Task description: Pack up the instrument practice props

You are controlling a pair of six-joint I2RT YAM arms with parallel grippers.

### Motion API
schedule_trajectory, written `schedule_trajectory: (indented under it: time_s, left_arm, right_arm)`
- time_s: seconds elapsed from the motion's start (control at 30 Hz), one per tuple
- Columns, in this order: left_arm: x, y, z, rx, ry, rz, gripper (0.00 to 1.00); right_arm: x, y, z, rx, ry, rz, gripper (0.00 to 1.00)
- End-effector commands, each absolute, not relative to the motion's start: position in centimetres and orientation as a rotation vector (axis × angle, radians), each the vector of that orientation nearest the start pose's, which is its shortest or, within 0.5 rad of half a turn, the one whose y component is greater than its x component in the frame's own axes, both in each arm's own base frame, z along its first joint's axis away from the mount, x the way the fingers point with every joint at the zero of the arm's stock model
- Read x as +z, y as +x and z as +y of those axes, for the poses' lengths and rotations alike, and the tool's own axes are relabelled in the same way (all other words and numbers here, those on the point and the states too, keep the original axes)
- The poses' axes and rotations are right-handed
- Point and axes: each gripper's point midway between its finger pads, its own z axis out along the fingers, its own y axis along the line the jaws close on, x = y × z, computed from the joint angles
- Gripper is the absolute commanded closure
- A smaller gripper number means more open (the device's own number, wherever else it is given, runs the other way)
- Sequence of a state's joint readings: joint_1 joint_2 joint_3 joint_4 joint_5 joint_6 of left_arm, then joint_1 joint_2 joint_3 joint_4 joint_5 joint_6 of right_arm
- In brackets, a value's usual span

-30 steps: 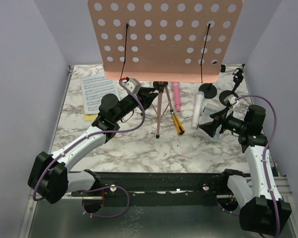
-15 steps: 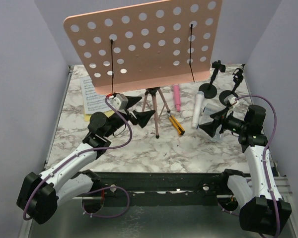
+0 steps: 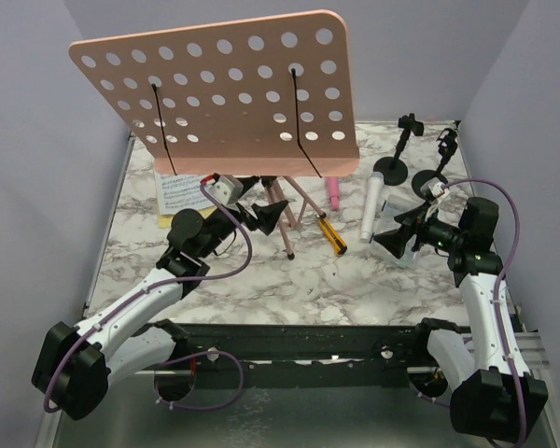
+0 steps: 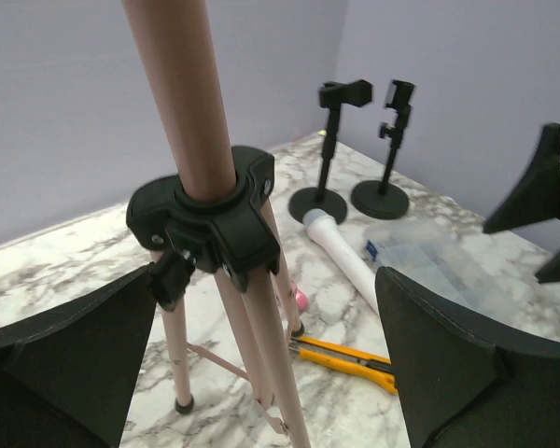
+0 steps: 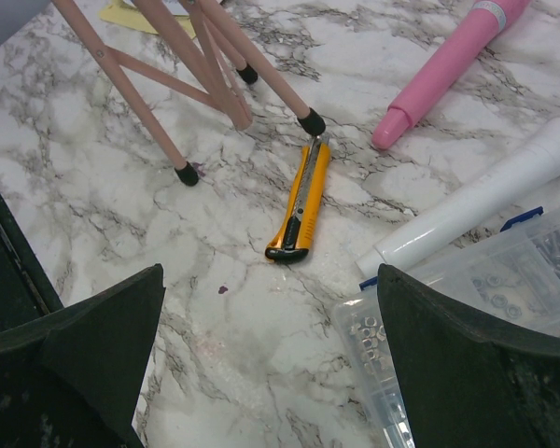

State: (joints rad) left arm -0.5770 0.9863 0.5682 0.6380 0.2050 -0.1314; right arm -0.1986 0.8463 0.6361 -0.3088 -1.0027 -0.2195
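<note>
Swung leftward since the earlier frame, rack (image 3: 215, 93) leans above left gripper (image 4: 266, 364), whose jaws, now spread wide, flank tripod (image 4: 182, 93) pole, apparently without contact. Equally wide and empty, right gripper (image 5: 271, 373) has cutter (image 5: 299, 205) just ahead, pink mic (image 5: 448, 65) ahead-right.

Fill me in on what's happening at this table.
The left claw stands open around the pink tripod of the music rack, gripping nothing. The right claw hangs open and empty near the clear box. The white microphone, pink microphone, two mic mounts and sheet music sit unpacked on the table.
</note>
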Motion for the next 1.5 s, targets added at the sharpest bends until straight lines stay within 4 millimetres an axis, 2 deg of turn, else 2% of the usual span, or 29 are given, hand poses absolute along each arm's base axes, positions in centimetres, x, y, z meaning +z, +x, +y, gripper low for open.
schedule_trajectory:
  time_s: [0.0,0.23,0.47,0.63,0.8,0.97,1.1,1.13,1.17,1.2,1.3,1.33,1.37,1.47]
  left_arm:
    - [32.5,31.5,-21.8,-0.595,0.372,1.304,0.01]
    - [34.6,33.6,-22.5,-0.55,0.372,1.276,0.07]
    - [34.7,37.7,-21.9,-0.375,0.331,1.302,0.15]
    - [34.8,39.5,-22.8,-0.338,0.363,1.291,0.2]
    - [34.8,40.2,-23.8,-0.365,0.37,1.285,0.22]
    - [35.1,40.2,-24.3,-0.403,0.364,1.281,0.15]
    - [35.1,40.0,-24.5,-0.411,0.38,1.277,0.17]
    - [35.2,40.0,-24.6,-0.412,0.386,1.275,0.24]
    - [35.0,40.1,-24.7,-0.411,0.39,1.279,0.38]
    - [34.9,40.3,-24.7,-0.408,0.387,1.282,0.58]
    - [34.1,40.9,-24.8,-0.397,0.391,1.303,0.91]
    - [33.9,41.0,-24.8,-0.395,0.385,1.31,0.98]
    - [33.5,41.1,-24.8,-0.397,0.386,1.319,1.0]
    - [32.8,41.0,-25.1,-0.427,0.376,1.337,1.0]
  right_arm:
    - [18.9,25.4,9.2,0.739,-0.593,1.827,0.0]
    - [19.0,25.4,9.3,0.745,-0.599,1.822,0.01]
    - [19.1,25.4,9.2,0.739,-0.599,1.82,0.0]
    - [19.0,25.4,9.2,0.739,-0.598,1.822,0.0]
    - [19.1,25.3,9.2,0.738,-0.602,1.818,0.0]
    - [19.2,25.3,9.2,0.738,-0.602,1.816,0.01]
    - [19.3,25.3,9.3,0.741,-0.606,1.813,0.01]
    - [19.2,25.2,9.3,0.742,-0.606,1.813,0.01]
    - [19.2,25.3,9.3,0.741,-0.606,1.813,0.0]
    - [19.2,25.3,9.3,0.741,-0.604,1.815,0.01]
    - [19.2,25.3,9.3,0.739,-0.604,1.815,0.01]
    - [19.2,25.3,9.3,0.739,-0.603,1.817,0.0]
    - [19.2,25.3,9.2,0.738,-0.603,1.817,0.0]
    - [19.1,25.3,9.2,0.736,-0.601,1.818,0.01]
